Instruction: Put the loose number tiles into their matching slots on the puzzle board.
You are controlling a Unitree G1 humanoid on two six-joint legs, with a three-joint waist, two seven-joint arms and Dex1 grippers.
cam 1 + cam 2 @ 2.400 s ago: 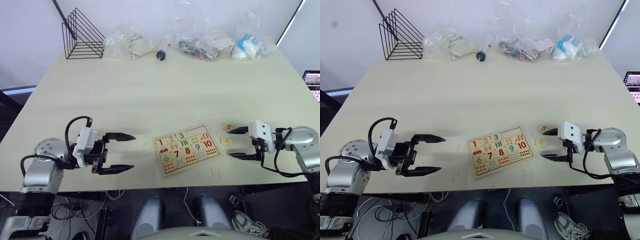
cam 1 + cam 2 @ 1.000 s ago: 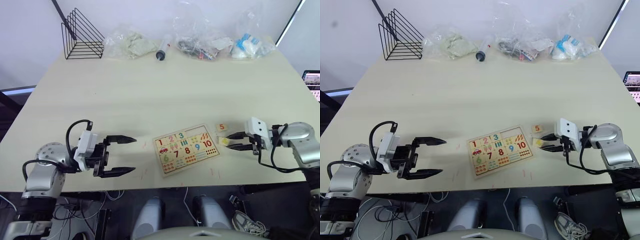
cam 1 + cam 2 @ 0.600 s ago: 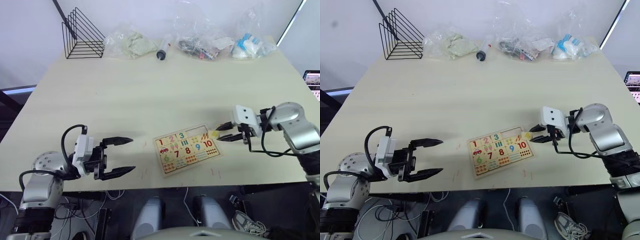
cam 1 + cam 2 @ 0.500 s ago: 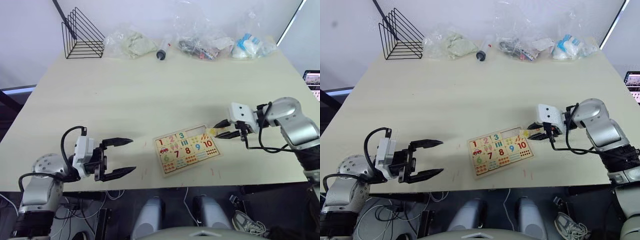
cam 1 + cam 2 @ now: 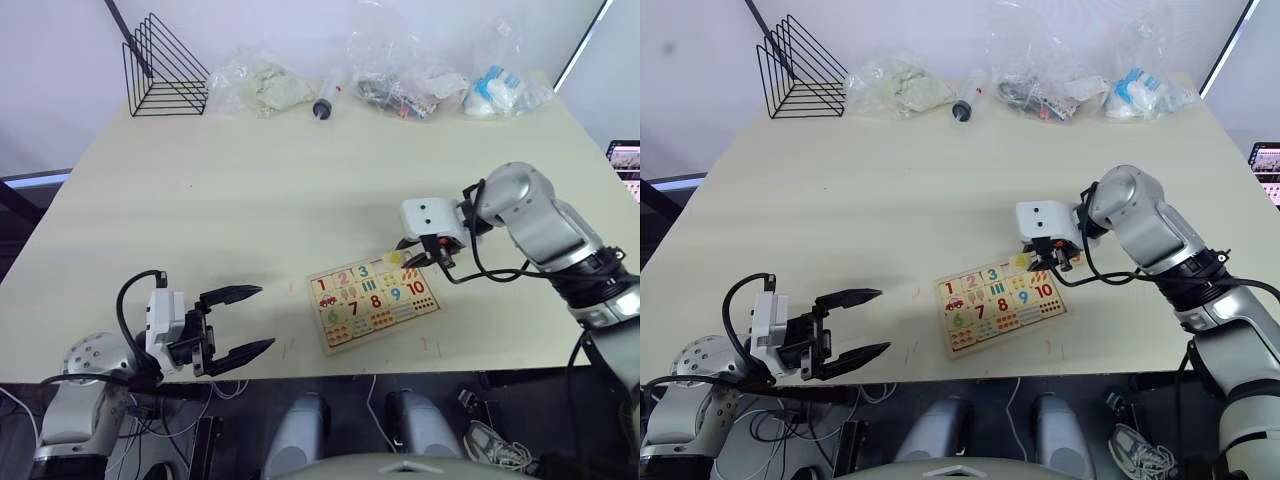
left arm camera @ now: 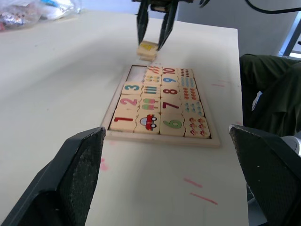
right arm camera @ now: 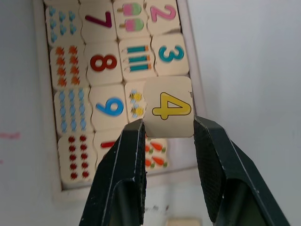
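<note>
Tile "4" [image 7: 168, 107], a pale wooden square with a yellow numeral, sits clamped between the two black fingers [image 7: 128, 160] of my right end effector [image 5: 412, 258], held over the far right part of the puzzle board [image 5: 372, 297], just above the empty slot [image 6: 140, 71] next to the 3. In my left wrist view it hangs above the board's far edge, with another loose tile [image 6: 146, 55] lying on the counter [image 5: 300, 180] just beyond the frame; I cannot read that one's numeral.

On the board I can read 1, 2 and 3 along one long edge, and 6, 7, 8, 9 and 10 in the other numeral row. Between them run picture tiles: a red car, two ice lollies, three pencils, bees, carrots, and rows of drops, leaves and dots. The board lies slightly askew near the counter's front edge.

My left end effector [image 5: 240, 320] hovers well to the left of the board, its fingers spread wide apart, empty.

Along the counter's far edge stand a black wire rack [image 5: 165, 68], several clear plastic bags [image 5: 262, 86] with contents I cannot make out, and a syringe [image 5: 325, 100]. No brand writing is legible on any of them.
</note>
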